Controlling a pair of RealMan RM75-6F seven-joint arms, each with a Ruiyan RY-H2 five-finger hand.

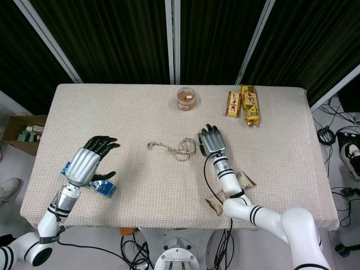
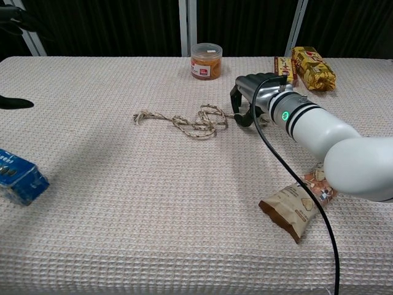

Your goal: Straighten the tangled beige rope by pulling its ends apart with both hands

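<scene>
- Chest view shows the beige rope [image 2: 184, 121] lying loose on the table [image 2: 153, 209] at mid-depth, a frayed end out to the left and a knot of loops toward the right; its right end runs under the right hand [image 2: 249, 101].
- That right hand sits at the rope's right end with fingers curled down over it, apparently placed to catch this end; whether the fingers actually pinch the strand I cannot tell, as they hide it.
- From the head view, the left hand [image 1: 90, 160] hangs well apart from the rope on the left side, fingers spread and holding nothing, so the left end is not yet taken.
- Judging by this, the two-handed pull cannot start until both ends are held.
- A blue packet [image 2: 18, 178] lies near the left edge, below the left hand.
- An orange-filled jar [image 2: 206, 60] stands at the far side, yellow snack bars [image 2: 307, 67] far right, and a brown snack pouch [image 2: 301, 203] near right beside the right forearm, all off the rope's line.
</scene>
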